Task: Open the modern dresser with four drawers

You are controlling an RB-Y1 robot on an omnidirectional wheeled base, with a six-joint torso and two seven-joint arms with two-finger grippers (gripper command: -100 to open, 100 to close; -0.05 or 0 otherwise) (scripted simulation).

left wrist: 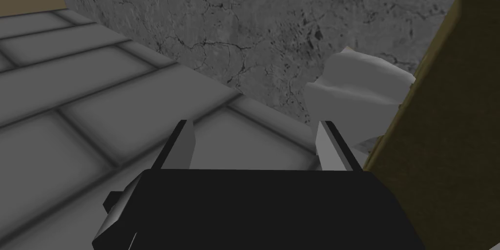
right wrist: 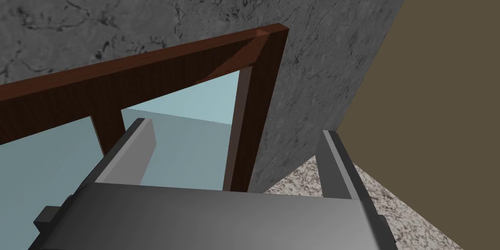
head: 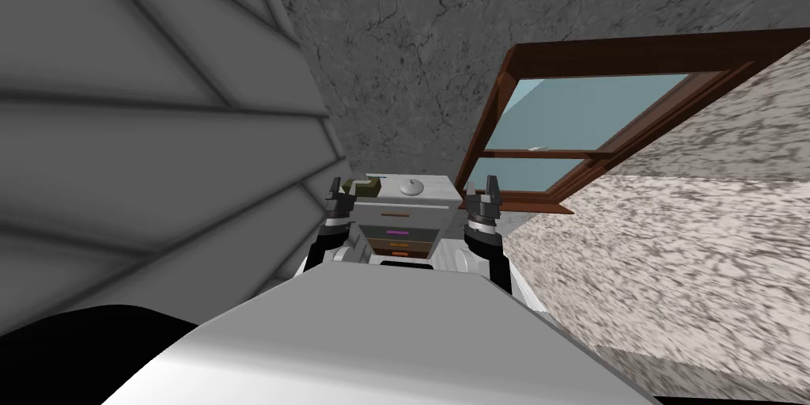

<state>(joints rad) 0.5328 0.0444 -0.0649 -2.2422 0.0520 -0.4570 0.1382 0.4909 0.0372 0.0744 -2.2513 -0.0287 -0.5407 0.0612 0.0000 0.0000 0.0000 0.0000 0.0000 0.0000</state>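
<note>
**Between the two pincers: the dresser, neither pincer on it**

Ahead of both pincers in the head view, the dresser stands against a grey cracked wall with its front facing me. It has four stacked drawers. The top one is light with a brown handle. The dark one under it has a magenta handle. The two brownish ones below have orange handles. Can't tell if any drawer is pulled out.

Left pincer: raised at the dresser's top left corner, fingers spread apart, nothing between them. An olive box sits on the dresser top just beside the finger nearest the dresser. Can't tell if that finger touches the box. A white crumpled lump lies beyond the same finger, next to the box. On the pincer's far side from the dresser is a grey panelled wall.

Right pincer: raised just off the dresser's top right corner, fingers also spread, empty. A brown-framed window lies beyond it.

A round white object sits on the dresser top between the two pincers, about midway.
</note>
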